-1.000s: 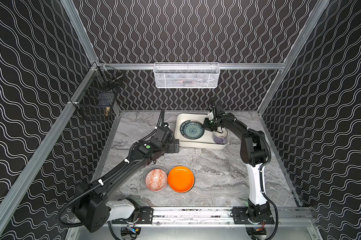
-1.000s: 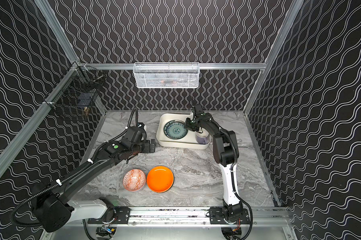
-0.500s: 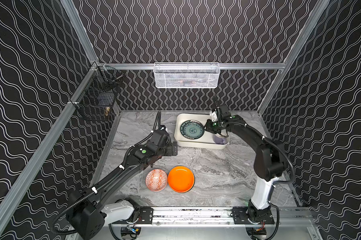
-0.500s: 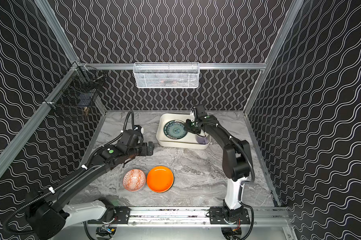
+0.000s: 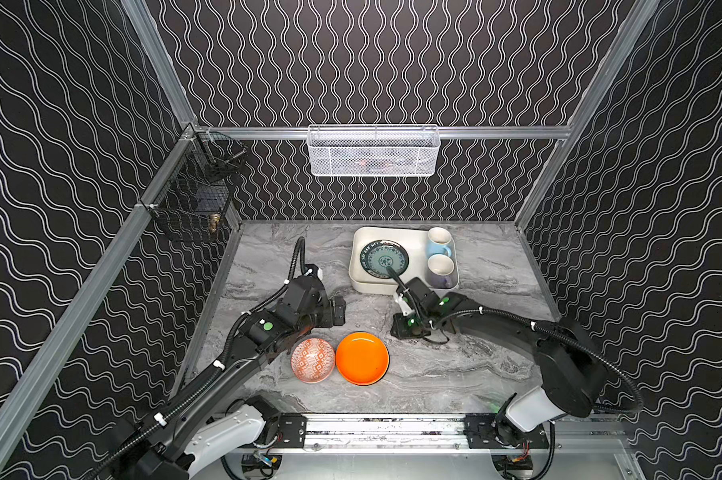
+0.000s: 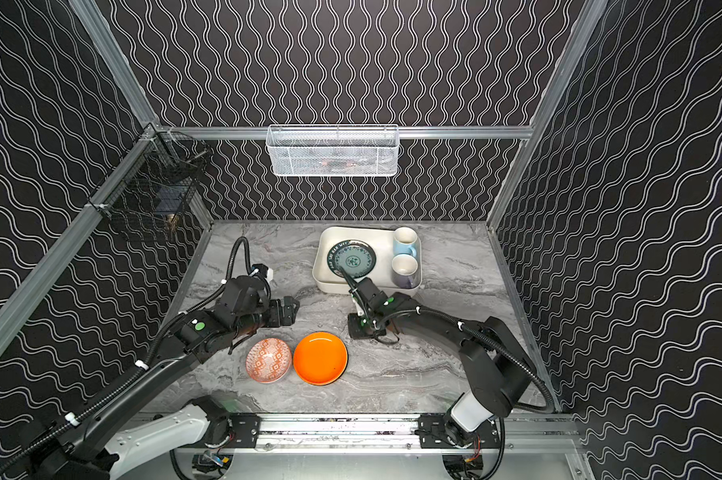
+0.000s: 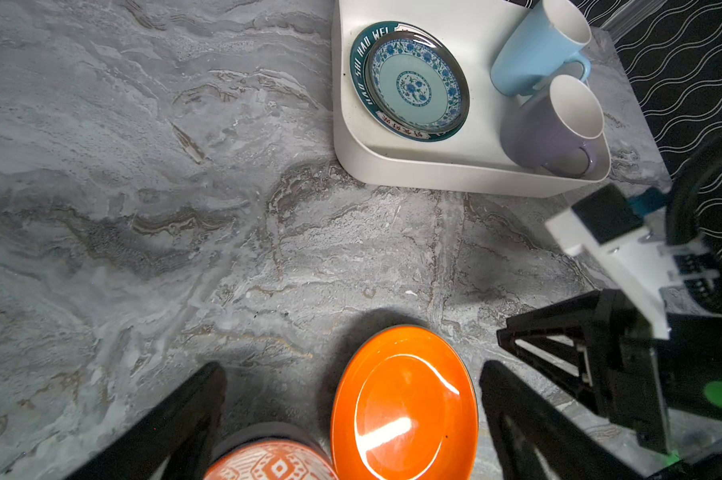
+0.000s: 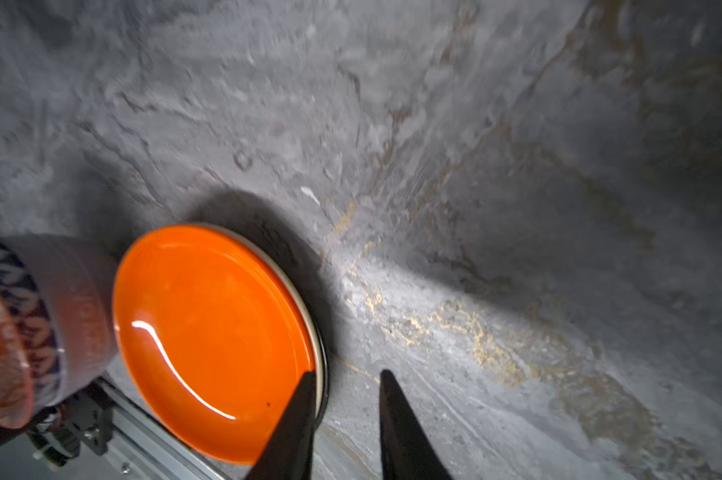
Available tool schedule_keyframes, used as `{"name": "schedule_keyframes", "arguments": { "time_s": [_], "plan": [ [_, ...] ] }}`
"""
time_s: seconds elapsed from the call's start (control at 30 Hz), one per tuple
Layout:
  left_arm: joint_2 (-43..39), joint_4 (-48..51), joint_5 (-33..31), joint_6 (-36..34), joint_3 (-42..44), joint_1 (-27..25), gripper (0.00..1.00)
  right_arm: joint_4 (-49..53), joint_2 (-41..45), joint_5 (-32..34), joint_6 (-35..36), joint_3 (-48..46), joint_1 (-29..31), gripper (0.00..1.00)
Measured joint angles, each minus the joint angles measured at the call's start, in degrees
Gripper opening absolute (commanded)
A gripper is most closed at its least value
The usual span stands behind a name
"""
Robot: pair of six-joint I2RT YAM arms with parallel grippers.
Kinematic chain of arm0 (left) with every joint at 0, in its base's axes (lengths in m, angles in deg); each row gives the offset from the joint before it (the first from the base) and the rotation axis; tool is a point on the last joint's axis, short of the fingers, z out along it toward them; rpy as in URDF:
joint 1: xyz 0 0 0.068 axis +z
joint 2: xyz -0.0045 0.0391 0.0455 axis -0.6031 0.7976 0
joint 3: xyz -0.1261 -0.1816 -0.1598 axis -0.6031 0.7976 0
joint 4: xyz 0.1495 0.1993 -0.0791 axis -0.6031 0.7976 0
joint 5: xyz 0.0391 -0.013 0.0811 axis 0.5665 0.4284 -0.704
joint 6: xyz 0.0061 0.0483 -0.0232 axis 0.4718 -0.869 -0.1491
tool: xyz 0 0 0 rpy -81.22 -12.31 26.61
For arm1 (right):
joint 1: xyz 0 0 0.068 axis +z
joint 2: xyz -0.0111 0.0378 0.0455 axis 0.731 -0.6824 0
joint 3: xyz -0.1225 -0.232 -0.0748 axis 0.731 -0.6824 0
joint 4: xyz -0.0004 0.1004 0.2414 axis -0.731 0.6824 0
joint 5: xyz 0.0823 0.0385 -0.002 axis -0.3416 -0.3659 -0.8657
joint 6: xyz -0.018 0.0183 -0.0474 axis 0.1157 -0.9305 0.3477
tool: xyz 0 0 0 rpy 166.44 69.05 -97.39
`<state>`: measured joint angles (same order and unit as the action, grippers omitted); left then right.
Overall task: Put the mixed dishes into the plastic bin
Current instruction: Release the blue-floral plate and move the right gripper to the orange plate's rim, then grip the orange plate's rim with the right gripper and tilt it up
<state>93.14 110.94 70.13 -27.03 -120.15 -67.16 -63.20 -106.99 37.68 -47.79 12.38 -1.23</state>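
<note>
Glossy orange plate [image 8: 213, 340] beside patterned bowl [image 5: 312, 360]; left tool [image 7: 351, 419] wide apart, right tool [image 8: 346, 378] narrowly parted, empty.

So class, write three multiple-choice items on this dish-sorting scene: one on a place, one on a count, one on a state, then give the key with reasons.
1. Where is the orange plate?
A. in the plastic bin
B. on the table
C. in the wire basket

2. How many mugs stand in the bin?
A. one
B. two
C. three

3. The left gripper is:
A. wide open, empty
B. shut on a mug
C. holding a plate

Key: B, it lies beside the patterned bowl; B, a light-blue mug and a lilac mug; A, its fingers stand far apart.
</note>
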Motion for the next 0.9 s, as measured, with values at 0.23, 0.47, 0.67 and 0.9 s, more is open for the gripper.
{"name": "schedule_keyframes", "arguments": {
  "time_s": [0.23,0.47,0.67,0.9],
  "plan": [
    [-3.45,1.79,-1.09,0.92,1.27,0.00,0.99,-3.28,-1.79,0.81,-2.21,-1.44,4.68,0.29],
    [-3.82,2.47,-1.31,1.25,1.86,0.00,0.99,-4.87,-3.61,1.55,-2.73,-1.90,5.53,0.31],
    [-3.13,2.47,-1.51,1.22,1.86,0.00,0.99,-5.81,-5.53,1.46,-3.06,-1.97,5.60,0.28],
    [-2.19,2.27,-1.55,1.22,2.23,0.00,0.99,-7.76,-5.29,0.55,-3.13,-2.58,5.49,0.08]
  ]
}}
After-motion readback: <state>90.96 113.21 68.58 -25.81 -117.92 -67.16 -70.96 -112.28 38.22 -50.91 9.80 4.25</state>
